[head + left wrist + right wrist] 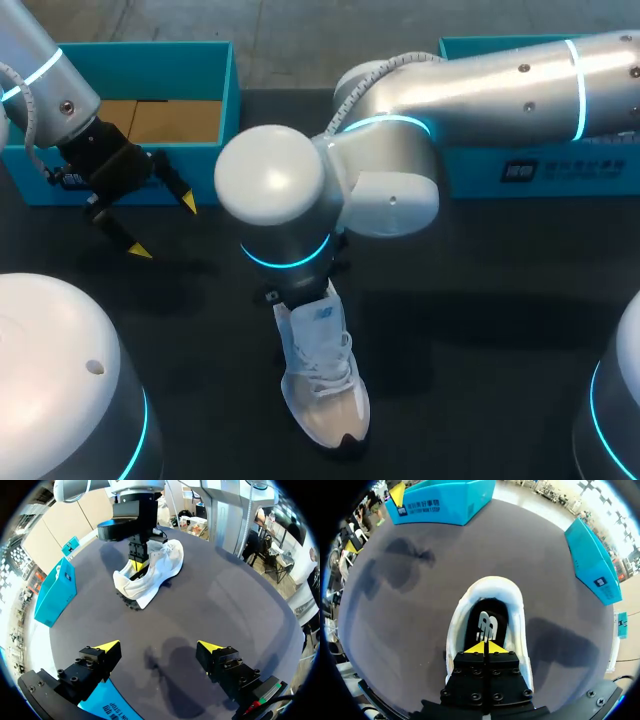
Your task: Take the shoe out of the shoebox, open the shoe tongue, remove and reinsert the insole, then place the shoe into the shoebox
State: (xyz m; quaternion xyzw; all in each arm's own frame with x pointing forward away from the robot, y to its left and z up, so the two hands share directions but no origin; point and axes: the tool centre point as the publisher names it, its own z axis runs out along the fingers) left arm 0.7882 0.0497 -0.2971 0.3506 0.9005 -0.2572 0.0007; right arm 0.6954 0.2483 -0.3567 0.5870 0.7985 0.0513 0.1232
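A white shoe (325, 385) stands on the dark table near the middle, toe toward the front edge. My right arm comes in over it, and its wrist hides the gripper in the head view. The right gripper (485, 647) is shut, its yellow tips pressed together inside the shoe's opening (515, 610), just over the black insole (487, 615). The left wrist view shows those fingers (137, 565) dipping into the shoe (155, 572). My left gripper (164, 227) hangs open and empty over the table, in front of the open teal shoebox (235, 90).
A second teal box (540, 165) stands at the back right, partly under my right arm. The shoebox's front wall (55, 592) is close to my left gripper (160, 647). Bare table lies between the left gripper and the shoe.
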